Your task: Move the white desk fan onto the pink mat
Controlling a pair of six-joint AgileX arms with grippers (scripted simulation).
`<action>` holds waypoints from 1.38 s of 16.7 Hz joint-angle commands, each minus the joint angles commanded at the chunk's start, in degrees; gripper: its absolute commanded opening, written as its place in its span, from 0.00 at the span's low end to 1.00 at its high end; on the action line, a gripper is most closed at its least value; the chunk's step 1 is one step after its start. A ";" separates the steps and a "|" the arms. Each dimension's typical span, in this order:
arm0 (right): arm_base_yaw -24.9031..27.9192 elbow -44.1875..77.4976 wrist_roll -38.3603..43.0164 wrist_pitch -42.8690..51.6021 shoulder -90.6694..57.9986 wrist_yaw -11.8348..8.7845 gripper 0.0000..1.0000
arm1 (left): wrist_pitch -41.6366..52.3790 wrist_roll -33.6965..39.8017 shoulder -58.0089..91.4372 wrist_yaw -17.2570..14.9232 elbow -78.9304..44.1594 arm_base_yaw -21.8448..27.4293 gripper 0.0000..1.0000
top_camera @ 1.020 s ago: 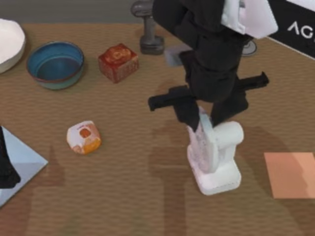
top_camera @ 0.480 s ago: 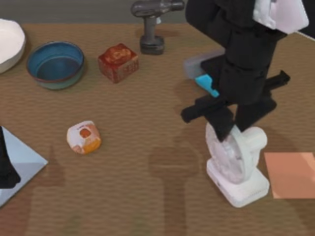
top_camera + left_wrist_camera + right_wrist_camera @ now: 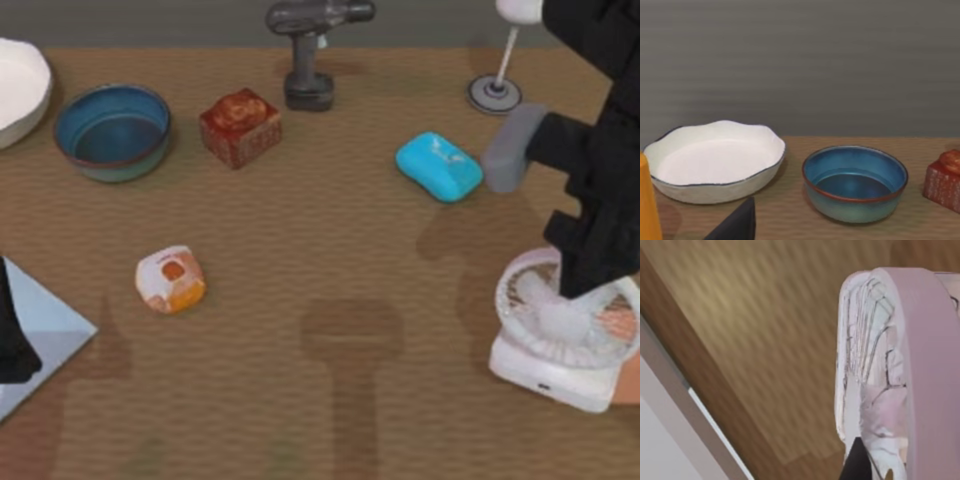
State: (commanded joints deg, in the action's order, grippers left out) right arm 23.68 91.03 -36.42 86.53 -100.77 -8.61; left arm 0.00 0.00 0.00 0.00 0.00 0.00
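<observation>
Here, seen from above, a brown table holds a scatter of objects, and the right arm reaches down at the table's right edge. The right gripper (image 3: 590,285) is closed around the upper rim of the white desk fan (image 3: 565,335), its dark fingers pinching the round grilled head. The fan sits at the far right of the table, its head tipped back so the grille faces upward, above its squarish base. Only a small strip of the pink mat (image 3: 628,385) shows, peeking out from under the fan at the right edge, so the fan sits over the mat; whether its base rests fully on it I cannot tell.

The right wrist view shows the fan's grille (image 3: 865,365) close up and edge-on, with a dark fingertip (image 3: 857,462) against it.

Further back on the table lie a blue soap bar (image 3: 438,166), a thin white stand with a round base (image 3: 495,92), a grey drill (image 3: 305,50), a red cube (image 3: 239,126), a blue bowl (image 3: 111,130), a white dish (image 3: 20,85) and a small orange-and-white object (image 3: 170,279).

The left arm rests at the left edge over a shiny grey-blue sheet (image 3: 45,335); whether its fingers are spread or closed I cannot tell.
</observation>
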 joint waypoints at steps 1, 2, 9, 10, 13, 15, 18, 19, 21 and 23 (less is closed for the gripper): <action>-1.74 -1.56 -6.36 -0.45 1.34 -0.14 0.00 | 0.00 0.00 0.00 0.00 0.00 0.00 1.00; -3.46 -3.10 -12.49 -1.01 2.63 -0.17 0.00 | 0.00 0.00 0.00 0.00 0.00 0.00 1.00; -12.91 -10.94 -41.51 -6.20 9.36 1.18 0.00 | 0.00 0.00 0.00 0.00 0.00 0.00 1.00; -13.61 -11.44 -43.28 -6.77 9.84 1.40 0.00 | 0.00 0.00 0.00 0.00 0.00 0.00 1.00; -14.30 -11.91 -44.93 -7.37 10.32 1.63 0.00 | 0.00 0.00 0.00 0.00 0.00 0.00 1.00; -14.30 -11.91 -44.93 -7.37 10.32 1.63 0.00 | 0.00 0.00 0.00 0.00 0.00 0.00 1.00; -13.96 -12.75 -44.74 -8.30 10.07 1.57 0.00 | 0.00 0.00 0.00 0.00 0.00 0.00 1.00; -13.99 -13.93 -44.65 -9.65 10.02 1.58 0.00 | 0.00 0.00 0.00 0.00 0.00 0.00 1.00; -13.97 -16.73 -44.54 -12.95 9.79 1.60 0.00 | 0.00 0.00 0.00 0.00 0.00 0.00 1.00; -13.92 -18.79 -44.52 -15.11 9.54 1.62 0.00 | 0.00 0.00 0.00 0.00 0.00 0.00 1.00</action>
State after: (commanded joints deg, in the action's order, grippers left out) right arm 9.76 72.24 -80.93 71.42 -91.22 -6.99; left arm 0.00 0.00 0.00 0.00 0.00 0.00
